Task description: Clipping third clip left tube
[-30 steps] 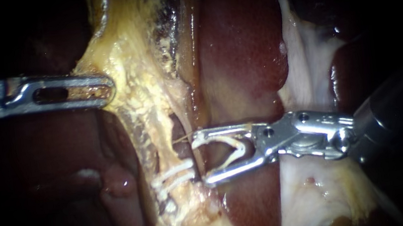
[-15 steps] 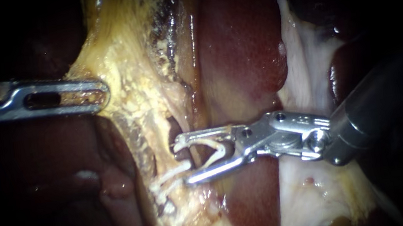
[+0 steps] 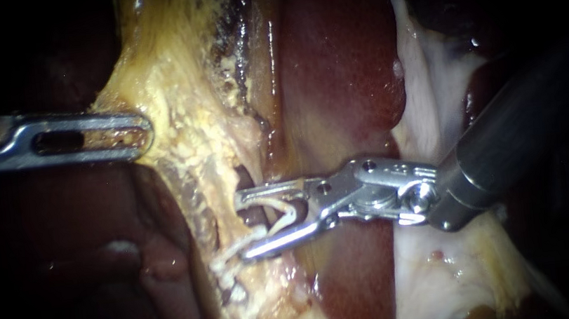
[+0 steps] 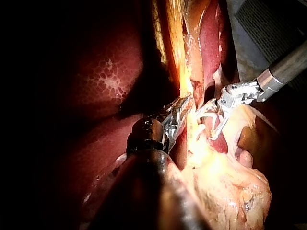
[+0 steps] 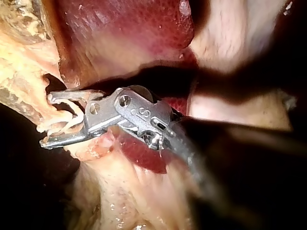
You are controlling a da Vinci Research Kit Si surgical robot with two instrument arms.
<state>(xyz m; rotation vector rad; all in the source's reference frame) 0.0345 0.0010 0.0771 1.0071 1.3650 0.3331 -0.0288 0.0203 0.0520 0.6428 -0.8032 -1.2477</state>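
Change since a second ago: my right instrument (image 3: 252,225) has advanced leftward across the liver (image 3: 338,69) to the left tube (image 3: 223,194); my left instrument (image 3: 140,131) has drawn slightly left, taking the fatty tissue (image 3: 180,107) with it.

Right instrument: shaft enters from the upper right; jaws stand apart, carrying a white clip (image 3: 295,211) seated between them, one leg against each jaw; the clip is still spread in a V, mouth toward the tube; the jaw tips reach the tube's right edge, at the dark gap beside it; I cannot tell whether the tube lies fully inside the clip.

Left tube: a yellowish strand running top to bottom, left of the liver; it bears set clips (image 3: 236,248) lower down; the lower jaw of my right instrument lies just above them, touching or nearly so.

Left instrument: shaft enters level from the left; slotted jaws clenched on the edge of the fatty tissue, which tents toward them; well apart from the right instrument.

Right wrist view: jaw tips (image 5: 53,117) sit against the yellow strand, white clip legs showing between them.

Left wrist view: my left instrument's jaws (image 4: 180,112) grip the yellow strand; the right instrument's spread jaws (image 4: 211,120) lie just beside them.
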